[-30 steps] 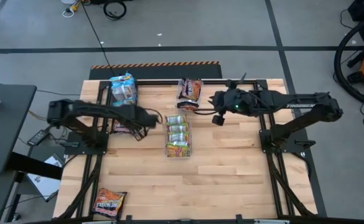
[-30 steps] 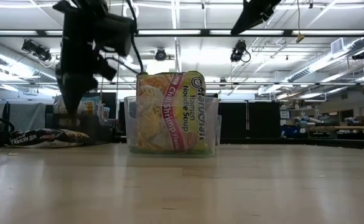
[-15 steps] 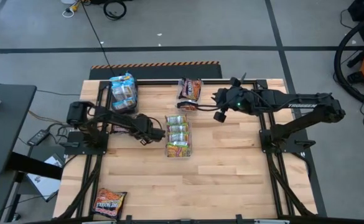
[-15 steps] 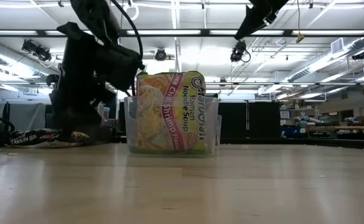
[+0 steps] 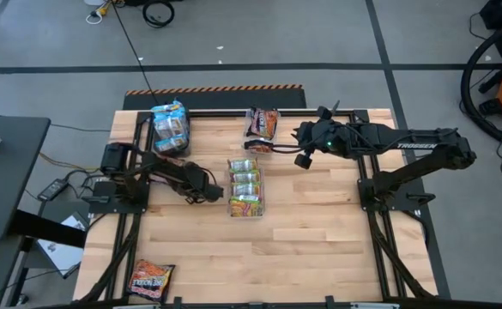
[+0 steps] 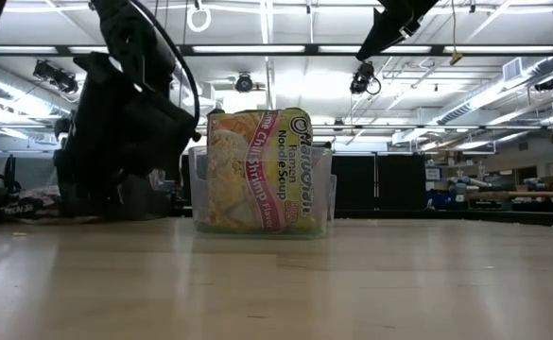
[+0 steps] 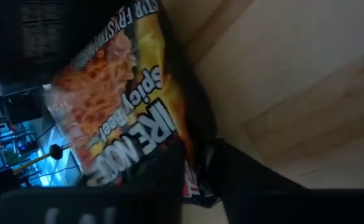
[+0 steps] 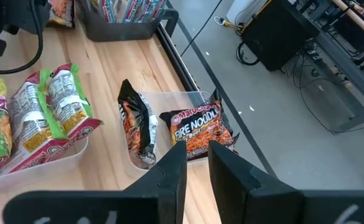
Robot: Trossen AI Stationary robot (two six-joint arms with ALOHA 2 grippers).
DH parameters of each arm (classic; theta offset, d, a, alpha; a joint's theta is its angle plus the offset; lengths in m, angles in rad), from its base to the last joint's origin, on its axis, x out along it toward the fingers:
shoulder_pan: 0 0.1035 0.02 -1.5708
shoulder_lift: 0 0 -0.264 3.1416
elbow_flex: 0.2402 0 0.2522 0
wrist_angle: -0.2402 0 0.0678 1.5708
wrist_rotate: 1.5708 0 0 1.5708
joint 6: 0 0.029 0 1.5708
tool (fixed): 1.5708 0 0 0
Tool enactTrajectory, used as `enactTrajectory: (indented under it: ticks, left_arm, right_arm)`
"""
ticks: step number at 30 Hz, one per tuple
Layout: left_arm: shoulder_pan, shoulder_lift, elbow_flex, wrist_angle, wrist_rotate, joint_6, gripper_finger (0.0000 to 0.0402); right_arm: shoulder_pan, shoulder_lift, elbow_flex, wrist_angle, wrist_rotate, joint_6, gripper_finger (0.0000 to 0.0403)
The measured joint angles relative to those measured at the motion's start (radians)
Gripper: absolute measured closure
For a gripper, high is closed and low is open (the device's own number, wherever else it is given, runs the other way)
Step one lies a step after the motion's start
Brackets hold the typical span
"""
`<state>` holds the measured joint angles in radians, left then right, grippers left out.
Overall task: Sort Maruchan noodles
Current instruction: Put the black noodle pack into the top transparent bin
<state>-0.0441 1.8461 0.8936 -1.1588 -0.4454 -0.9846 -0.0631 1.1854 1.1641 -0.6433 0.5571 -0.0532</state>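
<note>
A dark brown-orange Maruchan packet [image 7: 116, 99] lies on the table just left of the centre clear bin [image 5: 259, 209], which holds yellow-green packets [image 5: 244, 184]. My left gripper [image 5: 208, 187] is down at table level, closing on this packet; in the high view the arm hides most of it. My right gripper [image 5: 278, 144] hangs to the right of the far bin of dark packets [image 8: 194, 127], its fingers a little apart and holding nothing. Pale blue packets [image 5: 170, 124] fill the far-left bin. My left gripper has the dark packet's near end [image 7: 191, 177] between its two fingers [image 7: 163, 186], coming down at a slant toward the table's left. The rest of the packet lies flat on the table ahead of the fingers, label up.
Another dark-orange packet [image 5: 150, 279] lies at the near left corner. The centre bin's wall [image 6: 328, 189] stands close to the right of my left gripper. Bare wood spreads over the table's near half and right side.
My left gripper has sunk to the table and tipped away from straight down, moving a little toward the near edge, onto the dark packet beside the centre bin. The packet has stayed flat in its place.
</note>
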Motion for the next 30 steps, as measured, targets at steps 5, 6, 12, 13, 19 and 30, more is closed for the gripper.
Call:
enactTrajectory:
  ticks: [5,6,12,13,19,30]
  left_arm:
    - [-0.037,-0.008,0.038,-0.061,0.022,0.008,0.0391]
    - [-0.048,-0.008,0.057,-0.105,0.024,0.010,0.0392]
    - [-0.108,-0.042,0.240,-0.415,0.009,0.085,0.0393]
    - [-0.110,-0.068,0.271,-0.414,-0.006,0.121,0.0393]
    - [-0.027,-0.274,0.456,-0.378,-0.118,0.378,0.0394]
    - [0.261,-0.367,0.689,0.250,0.001,1.159,0.0395]
  right_arm:
    - [0.000,0.000,0.000,-0.002,0.000,-0.002,0.0330]
    - [0.000,0.000,0.000,-0.002,0.000,-0.002,0.0330]
    - [0.000,0.000,0.000,-0.035,-0.026,-0.002,0.0330]
    - [0.001,0.000,0.000,-0.047,-0.039,0.000,0.0330]
    - [0.005,-0.003,0.000,-0.167,-0.091,0.053,0.0330]
    - [0.008,-0.082,-0.107,-0.243,-0.139,0.110,0.0330]
